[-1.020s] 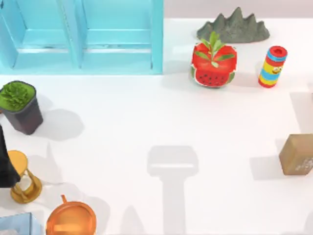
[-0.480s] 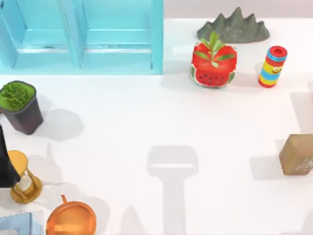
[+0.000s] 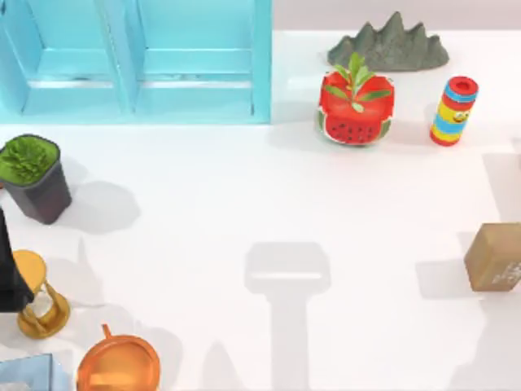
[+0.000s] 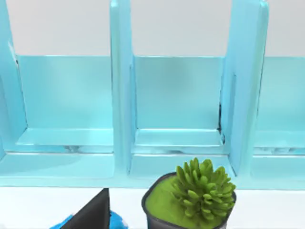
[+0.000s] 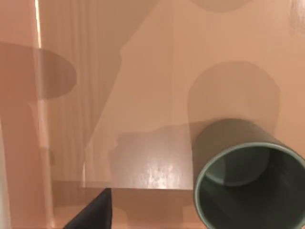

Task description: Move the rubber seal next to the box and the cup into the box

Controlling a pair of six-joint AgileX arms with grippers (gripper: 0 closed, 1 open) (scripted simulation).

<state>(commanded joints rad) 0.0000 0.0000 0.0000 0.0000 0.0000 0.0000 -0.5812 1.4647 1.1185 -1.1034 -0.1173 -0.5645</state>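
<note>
Tan rubber seal (image 3: 494,257), one, sits at the table's right; one cup (image 5: 250,183); jaw states unclear.

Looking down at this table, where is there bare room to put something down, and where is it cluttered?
The widest bare patch is the white table middle, between the blue shelf unit behind, the dark plant pot at left and the rubber seal at right. It is crowded at the near left, around the hourglass and orange pot, and behind right by the watermelon planter.
</note>
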